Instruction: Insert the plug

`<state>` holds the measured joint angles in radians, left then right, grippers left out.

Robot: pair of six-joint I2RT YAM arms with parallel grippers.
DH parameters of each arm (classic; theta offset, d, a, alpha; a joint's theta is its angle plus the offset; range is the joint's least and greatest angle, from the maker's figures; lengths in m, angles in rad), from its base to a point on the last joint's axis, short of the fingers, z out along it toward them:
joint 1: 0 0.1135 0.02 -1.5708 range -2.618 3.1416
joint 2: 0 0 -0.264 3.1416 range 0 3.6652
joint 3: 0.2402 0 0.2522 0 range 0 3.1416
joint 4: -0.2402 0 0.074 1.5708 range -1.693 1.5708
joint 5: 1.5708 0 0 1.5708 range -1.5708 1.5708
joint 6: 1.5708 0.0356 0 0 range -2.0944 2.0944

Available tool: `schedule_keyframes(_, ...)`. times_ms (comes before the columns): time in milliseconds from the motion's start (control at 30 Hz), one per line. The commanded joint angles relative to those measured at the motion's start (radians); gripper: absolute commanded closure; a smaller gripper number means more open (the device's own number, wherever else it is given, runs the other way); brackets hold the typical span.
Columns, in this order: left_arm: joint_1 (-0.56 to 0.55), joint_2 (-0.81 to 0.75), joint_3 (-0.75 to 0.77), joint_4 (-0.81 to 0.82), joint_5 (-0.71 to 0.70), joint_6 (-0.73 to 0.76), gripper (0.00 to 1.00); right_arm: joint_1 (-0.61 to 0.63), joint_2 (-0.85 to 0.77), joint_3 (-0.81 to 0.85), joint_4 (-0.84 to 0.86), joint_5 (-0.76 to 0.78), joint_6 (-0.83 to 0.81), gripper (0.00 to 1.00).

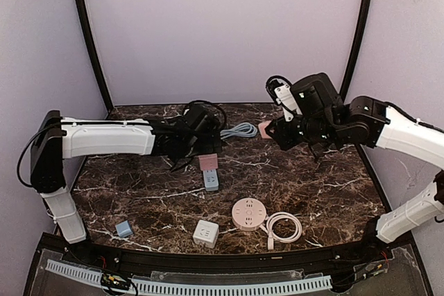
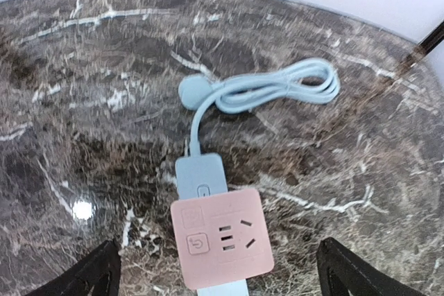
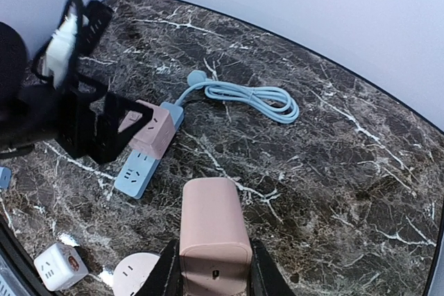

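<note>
A pink plug block (image 3: 215, 233) fills the near edge of the right wrist view. It is clenched between the two fingers (image 3: 166, 272) of the right pincer (image 3: 214, 272) and held up in the air, clear of the marble desk (image 3: 333, 171). Below and ahead of that pincer, well apart from it, a blue power strip (image 3: 135, 171) lies flat with a pink socket cube (image 3: 149, 129) sitting on top of it, socket face up.

The left pincer (image 2: 222, 275) is released, its jaws spread wide. It hangs over the pink socket cube, and its black fingertips (image 2: 97, 275) stand out to either side of the cube, neither touching it. Beyond those fingertips the strip's switch end pokes out from under the cube. From there a blue cable (image 2: 277, 88) runs on to a loose coil, its round plug head (image 2: 196, 91) lying beside the loops.

Behind both pincers, toward the arm bases, sit three more pieces — a white cube socket (image 1: 205, 233), a round pink socket (image 1: 249, 213) with a coiled white cable (image 1: 284, 227), and a small blue cube (image 1: 124, 229) off to the left.
</note>
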<state>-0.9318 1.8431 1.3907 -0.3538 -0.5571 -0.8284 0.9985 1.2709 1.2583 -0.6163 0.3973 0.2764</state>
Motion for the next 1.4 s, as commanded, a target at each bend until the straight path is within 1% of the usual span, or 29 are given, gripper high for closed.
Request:
schedule_keyframes(0,0.038,-0.214,-0.204,0.21,-0.03,0.143,0.01,-0.009,0.073,0.097,-0.073,-0.106,0.039,1.0)
schedule_keyframes(167,0.116,-0.358,-0.371,0.34,0.009,0.259,0.01,-0.008,0.164,0.205,-0.136,-0.217,0.065,1.0)
schedule_keyframes(267,0.154,-0.399,-0.463,0.416,0.02,0.333,0.01,-0.008,0.233,0.293,-0.183,-0.287,0.094,1.0)
schedule_keyframes(367,0.18,-0.444,-0.531,0.48,0.031,0.369,0.01,-0.008,0.32,0.385,-0.238,-0.34,0.116,1.0)
schedule_keyframes(467,0.21,-0.471,-0.595,0.517,0.033,0.409,0.01,-0.009,0.437,0.492,-0.304,-0.38,0.135,1.0)
schedule_keyframes(667,0.266,-0.504,-0.665,0.558,0.031,0.444,0.01,-0.008,0.645,0.713,-0.441,-0.442,0.148,1.0)
schedule_keyframes(933,0.316,-0.529,-0.755,0.648,0.035,0.49,0.01,-0.009,0.85,0.926,-0.584,-0.455,0.168,1.0)
schedule_keyframes(1133,0.327,-0.529,-0.801,0.711,0.037,0.498,0.01,-0.017,0.953,1.01,-0.601,-0.532,0.207,1.0)
schedule_keyframes(1367,0.343,-0.541,-0.858,0.769,0.023,0.514,0.01,-0.046,1.029,1.051,-0.601,-0.596,0.264,1.0)
